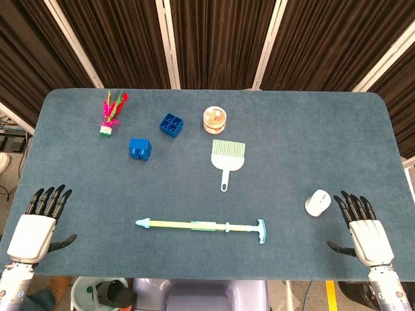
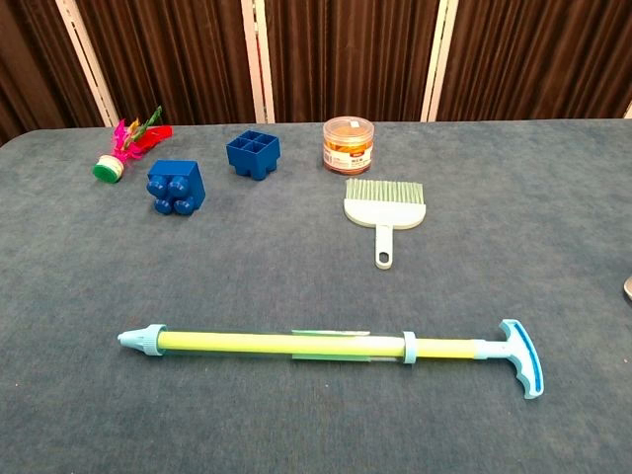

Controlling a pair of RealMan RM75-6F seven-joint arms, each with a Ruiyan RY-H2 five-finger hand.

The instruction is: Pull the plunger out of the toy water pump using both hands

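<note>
The left hand (image 1: pixel 34 228) at 8 o'clock and right hand (image 1: pixel 364 228) at 4 o'clock hover spread and empty above the counter (image 1: pixel 292 129). Between them lies the toy water pump (image 1: pixel 201 225), its plunger (image 1: pixel 256 229) handle pointing to 3 o'clock.

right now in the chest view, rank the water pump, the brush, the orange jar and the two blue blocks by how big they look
1. water pump, by far the longest, though also nearest the camera
2. brush
3. orange jar and the two blue blocks: too alike to rank, and they sit farther back
</note>
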